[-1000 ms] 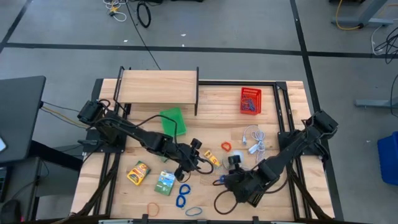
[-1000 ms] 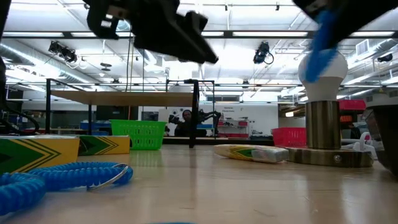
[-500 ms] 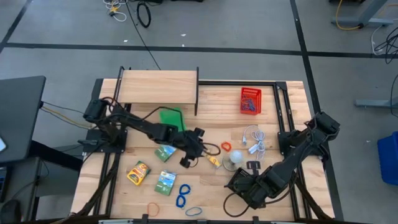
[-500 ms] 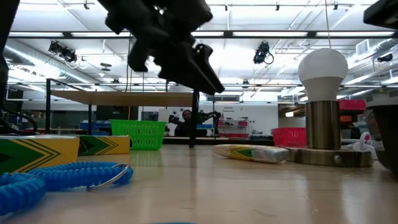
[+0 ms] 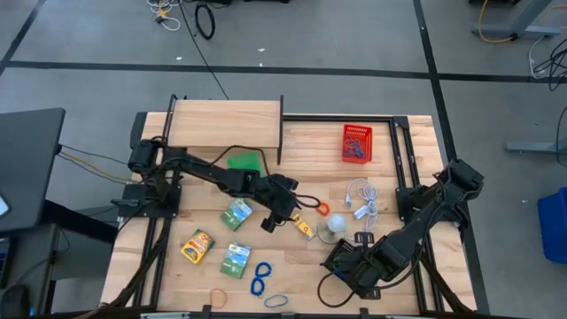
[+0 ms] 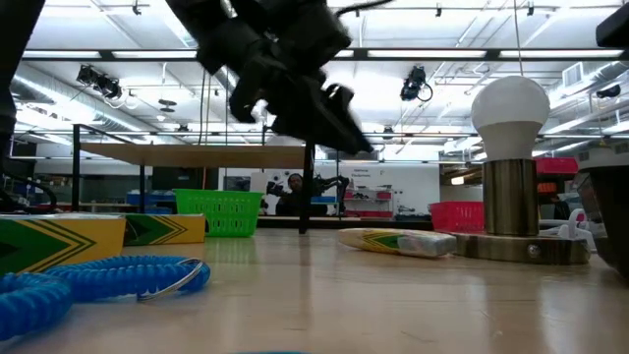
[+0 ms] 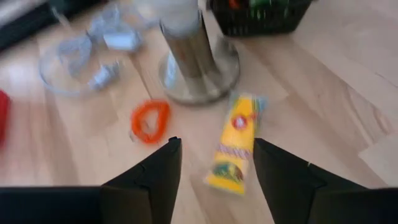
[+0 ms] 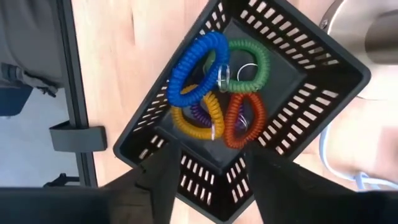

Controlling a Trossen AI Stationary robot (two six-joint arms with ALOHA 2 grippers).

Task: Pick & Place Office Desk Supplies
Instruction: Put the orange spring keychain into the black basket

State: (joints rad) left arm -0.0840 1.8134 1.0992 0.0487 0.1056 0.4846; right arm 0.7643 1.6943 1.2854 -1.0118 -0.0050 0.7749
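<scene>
Now mid-sort. Right gripper (image 8: 208,155) hovers over the black basket (image 8: 298,106) at about 5 o'clock on the table (image 5: 390,142), fingers apart and empty; the blue loop (image 8: 196,65) lies inside among green, orange and yellow ones, so I judge that drop done. Left gripper (image 7: 214,146), fingers apart and empty, hangs above the yellow packet (image 7: 236,143), beside the orange loop (image 7: 149,121) near table centre. Next I'd lower the left gripper squarely over the packet; it lies flat, so grip low.
</scene>
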